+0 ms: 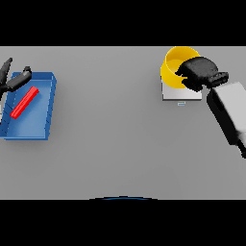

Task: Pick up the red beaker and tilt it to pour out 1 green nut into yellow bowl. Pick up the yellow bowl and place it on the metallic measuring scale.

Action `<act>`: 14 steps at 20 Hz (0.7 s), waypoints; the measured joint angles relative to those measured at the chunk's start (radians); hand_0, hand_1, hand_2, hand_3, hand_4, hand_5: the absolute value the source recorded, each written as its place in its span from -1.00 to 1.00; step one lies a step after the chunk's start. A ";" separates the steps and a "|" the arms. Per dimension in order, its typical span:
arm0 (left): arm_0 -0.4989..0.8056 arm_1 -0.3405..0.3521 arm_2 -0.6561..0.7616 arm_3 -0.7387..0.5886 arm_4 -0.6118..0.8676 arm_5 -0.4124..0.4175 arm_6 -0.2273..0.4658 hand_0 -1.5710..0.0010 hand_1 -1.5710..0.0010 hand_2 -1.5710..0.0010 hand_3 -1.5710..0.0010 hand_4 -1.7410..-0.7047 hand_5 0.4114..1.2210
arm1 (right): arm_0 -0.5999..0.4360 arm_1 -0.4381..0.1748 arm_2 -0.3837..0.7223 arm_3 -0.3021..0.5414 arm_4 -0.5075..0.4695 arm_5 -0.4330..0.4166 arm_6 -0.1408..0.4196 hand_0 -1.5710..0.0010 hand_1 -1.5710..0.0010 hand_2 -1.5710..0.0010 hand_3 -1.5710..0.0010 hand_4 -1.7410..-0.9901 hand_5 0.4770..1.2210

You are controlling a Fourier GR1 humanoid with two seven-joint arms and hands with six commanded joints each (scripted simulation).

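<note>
My right robot hand (199, 72) was curled on the yellow bowl (174, 65), which sat over the metallic measuring scale (181, 92) directly beneath; placement looked nearly done, release pending. Left robot hand (10, 79) spread, idle. Red beaker visible.

One yellow bowl (174, 67) was seen, gripped by the curled fingers of the right hand (198, 72), and one metallic measuring scale (181, 93) was counted directly beneath those fingers. One blue tray (47, 110) was counted just beside the fingers of the left hand (14, 80), with one red beaker (24, 102) lying in it slightly below those fingers. Two hands were seen in all, on one grey table (110, 134).
</note>
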 measured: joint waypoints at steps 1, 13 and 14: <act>-0.003 0.002 0.004 0.014 0.002 -0.005 -0.006 1.00 1.00 1.00 1.00 0.69 -0.05 | -0.004 -0.001 -0.005 0.024 0.002 -0.014 -0.018 -1.00 -1.00 -0.82 -0.64 -1.00 1.00; -0.014 0.007 0.001 0.015 0.002 -0.017 0.007 1.00 1.00 1.00 1.00 0.74 -0.09 | -0.012 0.039 -0.030 0.171 0.013 -0.045 -0.045 -0.99 -0.90 -0.83 -0.59 -1.00 1.00; -0.005 0.008 -0.003 0.002 -0.001 -0.016 0.000 1.00 1.00 1.00 1.00 0.75 -0.10 | -0.011 0.038 -0.035 0.172 0.011 -0.043 -0.046 -0.98 -0.82 -0.71 -0.41 -0.84 1.00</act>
